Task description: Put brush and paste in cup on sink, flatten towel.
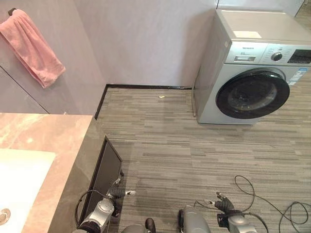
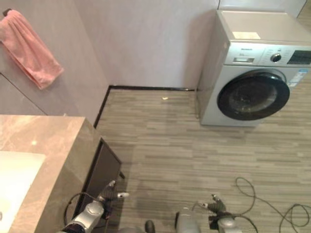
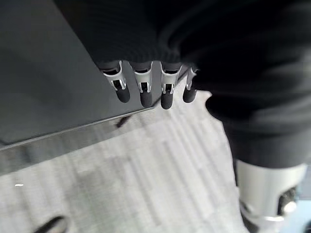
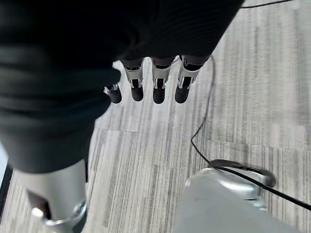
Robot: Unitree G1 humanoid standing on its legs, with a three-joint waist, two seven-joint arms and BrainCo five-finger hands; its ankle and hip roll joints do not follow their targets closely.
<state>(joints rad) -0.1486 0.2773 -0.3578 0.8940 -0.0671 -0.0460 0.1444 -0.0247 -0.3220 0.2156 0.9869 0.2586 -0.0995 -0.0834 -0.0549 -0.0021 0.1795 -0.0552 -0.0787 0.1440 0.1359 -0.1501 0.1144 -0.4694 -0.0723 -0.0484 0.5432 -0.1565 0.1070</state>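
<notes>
Pink towel [image 1: 33,47] hangs bunched on the wall at 10 o'clock, above the marble counter [image 1: 53,141] with its white sink [image 1: 19,179]. Left hand [image 1: 118,192] hangs low at 7 o'clock beside the dark cabinet [image 1: 104,172], fingers [image 3: 146,90] relaxed, empty. Right hand [image 1: 221,200] at 5 o'clock over the floor [image 1: 194,150], fingers [image 4: 158,85] loose, empty; washing machine [image 1: 252,73] at 2 o'clock.

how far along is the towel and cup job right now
Nothing looks done. The pink towel hangs bunched on the wall above the marble counter, not flattened. Both hands hang low over the floor holding nothing: left hand by the dark cabinet, right hand open. No brush, paste or cup is visible.
</notes>
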